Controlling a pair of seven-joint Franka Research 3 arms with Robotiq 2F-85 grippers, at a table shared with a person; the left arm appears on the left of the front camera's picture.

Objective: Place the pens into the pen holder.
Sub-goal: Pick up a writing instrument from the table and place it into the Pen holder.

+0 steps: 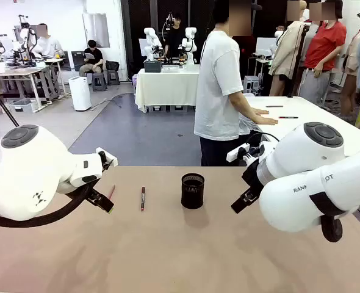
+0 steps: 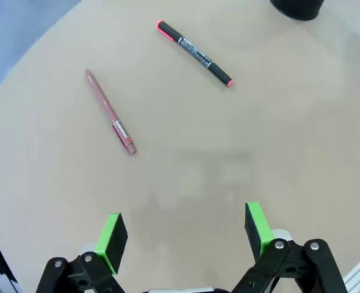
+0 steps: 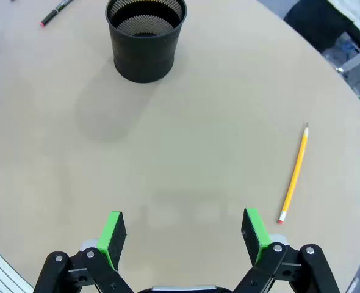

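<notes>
Pencil (image 3: 294, 174) lies near the right gripper (image 3: 183, 221), untouched.

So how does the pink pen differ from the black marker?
The pink pen is pale reddish-pink throughout; the black marker has a dark printed body with bright red-pink ends. The marker looks thicker than the pen and lies nearer the pen holder. Both lie flat on the table.

The front view looks from the near edge across the tabletop (image 1: 168, 256) toward the far side, while the wrist views peer down close over the left hand (image 2: 183, 221) and right hand (image 3: 182, 223), all sharing the pen holder (image 1: 193, 190) (cut off in the left one) and dark pen (image 1: 142, 198).
</notes>
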